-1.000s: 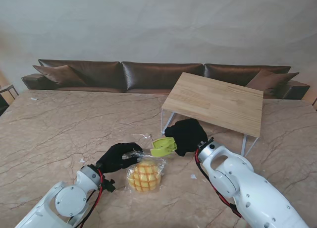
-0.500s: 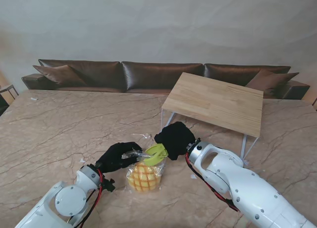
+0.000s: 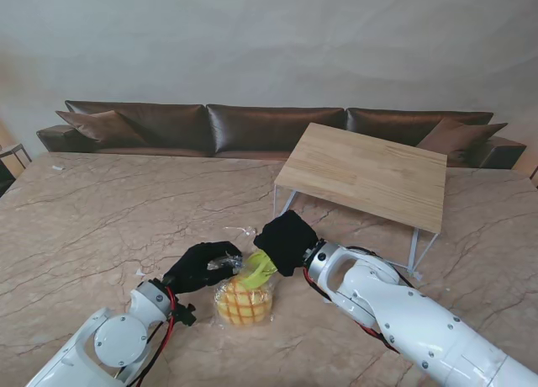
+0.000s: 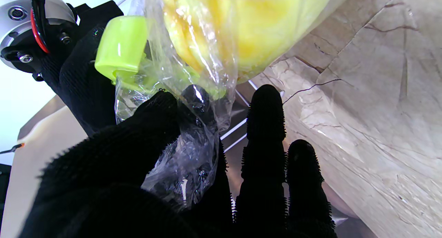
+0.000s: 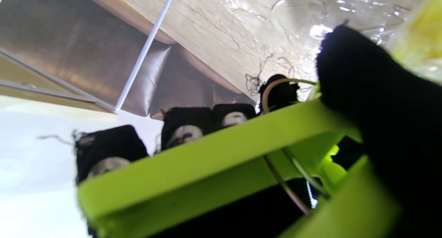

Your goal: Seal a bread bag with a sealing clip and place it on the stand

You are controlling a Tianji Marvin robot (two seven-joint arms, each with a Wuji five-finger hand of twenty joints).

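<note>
Change since a second ago: our right robot hand (image 3: 287,241) has carried the sealing clip (image 3: 257,269) leftward, from beside the stand's legs to the gathered neck of the bread bag (image 3: 242,296); our left robot hand (image 3: 198,267) and the bag have not shifted.

Nearest, the bread bag: it lies on the marble surface (image 3: 101,210) close in front of us, between the two arms; the clear, crinkled film holds a round yellow bun with a scored grid crust.

Left robot hand: clenched on the twisted film neck (image 4: 186,151), thumb and forefinger pinching it, the other black-gloved fingers (image 4: 264,127) stretched out free.

Right robot hand: grasping the clip by its handle end, thumb over one lime-green plastic arm (image 5: 214,151), fingers behind the other; a wire spring shows between the arms.

Key relation: the clip's mouth points from our right hand down and left toward the neck, and its long axis runs roughly across the neck. The left wrist view shows green plastic (image 4: 121,46) against the film just beyond the left fingertips. We cannot tell whether the film is already between the clip's arms.

Nearer hand: the right one does the closing; the left only holds the neck taut.

Next, as we judge: ease the mouth over the bunched film, then let the spring bite.

Farther off: the stand (image 3: 370,172), a light wooden top on thin white wire legs, well apart to our right and bare.

Farthest: a brown leather sofa (image 3: 252,126) along the wall.
</note>
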